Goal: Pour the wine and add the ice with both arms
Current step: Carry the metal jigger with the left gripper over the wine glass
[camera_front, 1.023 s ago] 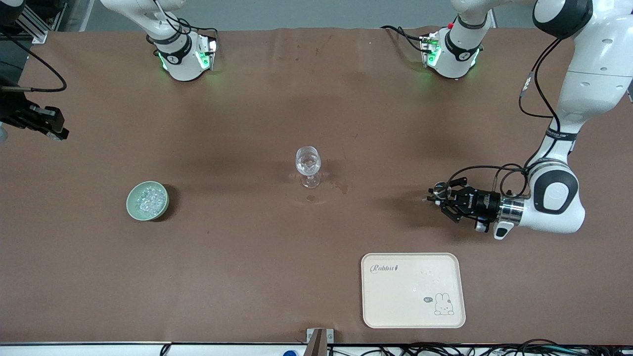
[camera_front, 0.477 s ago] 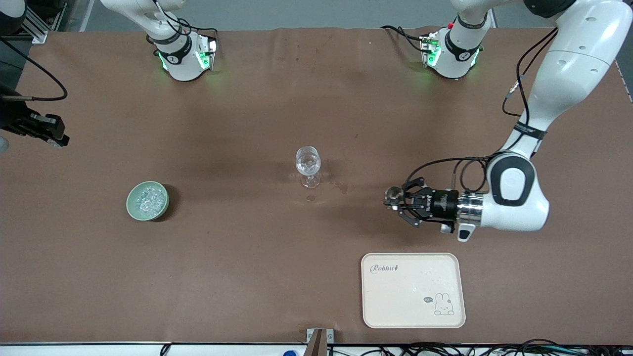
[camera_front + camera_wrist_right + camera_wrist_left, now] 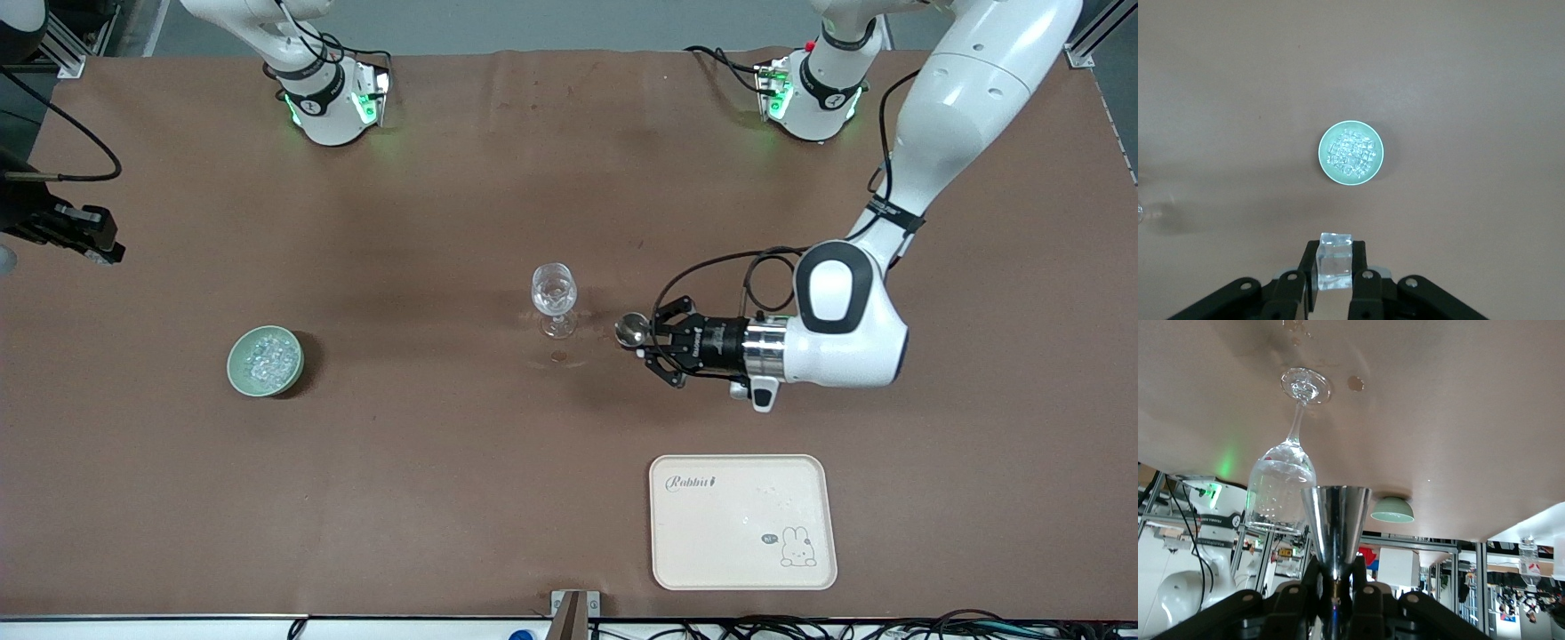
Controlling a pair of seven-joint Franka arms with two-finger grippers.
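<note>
A stemmed wine glass [image 3: 553, 300] stands upright mid-table and also shows in the left wrist view [image 3: 1281, 490]. My left gripper [image 3: 656, 342] is shut on a shiny metal cone-shaped cup [image 3: 632, 328], held upright just beside the glass toward the left arm's end; the left wrist view shows the cup [image 3: 1336, 520] pinched between the fingers. A green bowl [image 3: 265, 360] holds the ice [image 3: 1351, 151]. My right gripper [image 3: 1334, 259] is shut on a clear cube [image 3: 1334, 263], high over the table edge at the right arm's end [image 3: 84, 236].
A cream tray [image 3: 742, 522] with a rabbit print lies nearer the camera than the left gripper. Small wet spots [image 3: 558, 356] mark the brown cloth by the glass foot. Both arm bases [image 3: 333, 107] stand along the farthest edge.
The left arm has swung in from its end of the table, carrying the metal cup up close to the wine glass. The right gripper has barely shifted.
</note>
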